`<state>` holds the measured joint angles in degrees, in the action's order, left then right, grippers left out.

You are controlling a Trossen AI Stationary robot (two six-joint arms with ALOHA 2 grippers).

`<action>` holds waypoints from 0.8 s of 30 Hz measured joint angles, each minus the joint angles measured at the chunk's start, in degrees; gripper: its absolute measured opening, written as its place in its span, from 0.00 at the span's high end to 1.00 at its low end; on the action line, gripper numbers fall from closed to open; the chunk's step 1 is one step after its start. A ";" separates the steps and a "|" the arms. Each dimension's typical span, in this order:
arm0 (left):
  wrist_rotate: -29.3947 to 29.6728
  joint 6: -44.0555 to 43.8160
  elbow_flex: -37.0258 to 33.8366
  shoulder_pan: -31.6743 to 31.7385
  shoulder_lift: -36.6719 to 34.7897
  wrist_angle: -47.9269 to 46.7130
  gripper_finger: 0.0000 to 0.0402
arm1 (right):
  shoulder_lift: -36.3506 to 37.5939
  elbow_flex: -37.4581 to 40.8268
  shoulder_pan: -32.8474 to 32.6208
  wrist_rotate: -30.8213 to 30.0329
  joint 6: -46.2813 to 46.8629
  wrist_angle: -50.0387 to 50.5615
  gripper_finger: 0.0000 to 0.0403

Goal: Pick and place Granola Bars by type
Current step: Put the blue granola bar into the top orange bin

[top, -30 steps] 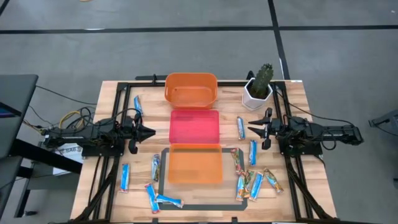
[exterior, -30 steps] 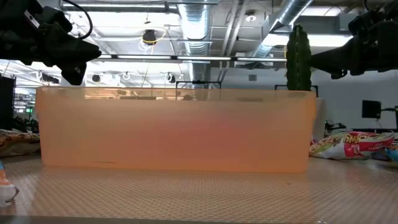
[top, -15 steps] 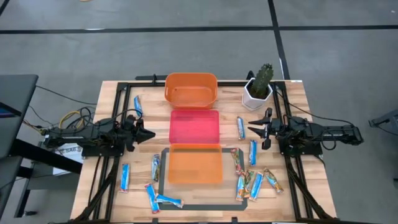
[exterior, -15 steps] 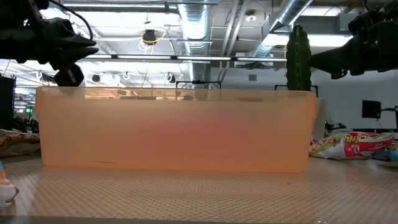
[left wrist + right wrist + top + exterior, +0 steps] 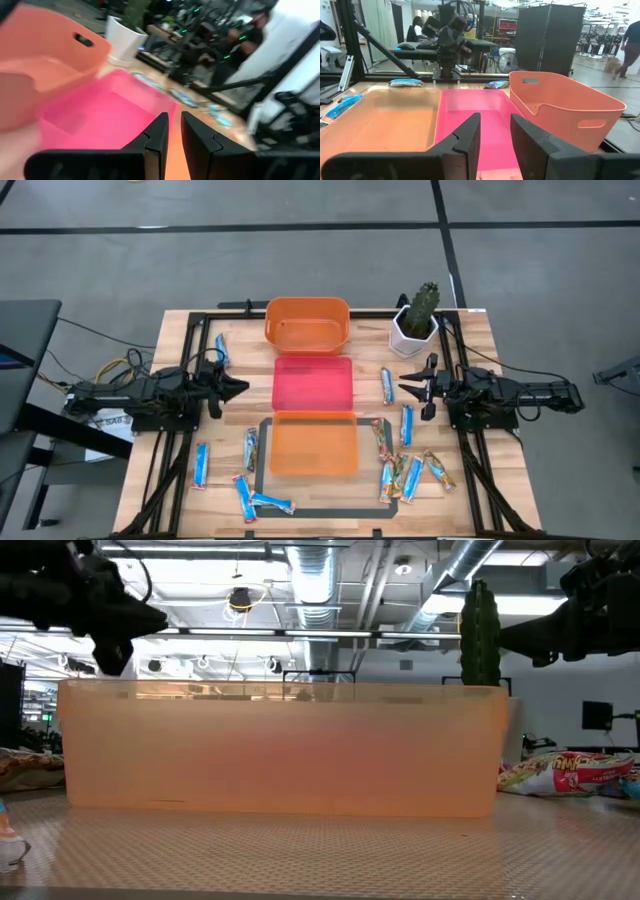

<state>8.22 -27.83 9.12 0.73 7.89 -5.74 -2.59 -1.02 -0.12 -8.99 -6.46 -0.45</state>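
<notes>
Robotics lab | ceiling ducts point(image 5: 310, 580) upper centre of low view | more robot rigs point(image 5: 447, 30) behind | grey floor point(image 5: 300, 260)

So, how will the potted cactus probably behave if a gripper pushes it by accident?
The cactus stands tall above its small white pot, so it looks top-heavy and may tip. The pot sits near the table's back edge, so a push might send it off.

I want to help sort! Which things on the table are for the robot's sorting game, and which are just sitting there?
For the job:
- granola bars, scattered on both sides of the table
- pink tray in the middle
- two orange trays, far and near

Just lying about:
- potted cactus in its white pot, at the far right corner
- bundle of cables off the left edge
</notes>
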 joint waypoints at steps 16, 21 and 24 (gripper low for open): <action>13.38 12.01 34.58 0.00 36.46 -15.96 0.89 | -0.02 0.00 0.00 -0.02 0.00 0.01 0.75; 13.82 13.92 43.35 0.00 44.92 -18.63 0.89 | -0.02 0.00 -0.02 -0.02 0.00 0.02 0.75; 13.90 13.87 45.39 0.00 48.36 -18.98 0.89 | 0.00 0.01 -0.02 0.00 0.00 0.00 0.75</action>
<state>22.12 -13.97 54.50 0.73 56.25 -24.72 -2.59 -1.01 -0.14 -8.99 -6.46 -0.45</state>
